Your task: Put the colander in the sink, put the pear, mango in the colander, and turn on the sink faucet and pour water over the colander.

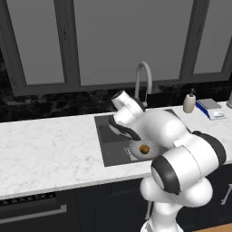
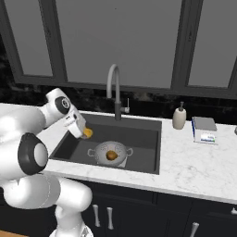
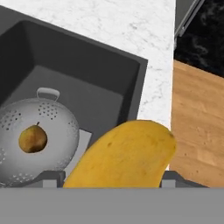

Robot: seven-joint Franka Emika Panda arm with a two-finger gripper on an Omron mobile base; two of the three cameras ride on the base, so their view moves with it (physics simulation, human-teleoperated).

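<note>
The mango (image 3: 124, 155), bright orange-yellow, sits between the pincer's (image 2: 84, 133) two tips in the hand view, the jaws spread wide around its body and closed on it. In the right base view that pincer hangs over the left part of the sink (image 2: 143, 152), above the basin and not down in it.

Below and beside it, the colander (image 2: 111, 153) stands upright on the sink floor near the front wall, partly over the lighter square patch. The pear (image 2: 111, 155), dull brown, lies inside the colander at its middle; the hand view shows its little stem up. Mango and colander are apart, the fruit held higher and off to the colander's left in the right base view.

Behind the basin the sink faucet (image 2: 114, 88) arches up at the back rim, its spout curving toward the basin. To its right on the marble tabletop (image 2: 194, 166) stands a small soap bottle (image 2: 179, 117), and further right a flat blue-and-white box (image 2: 204, 128). In the left base view the robot's own white arm covers much of the sink.
</note>
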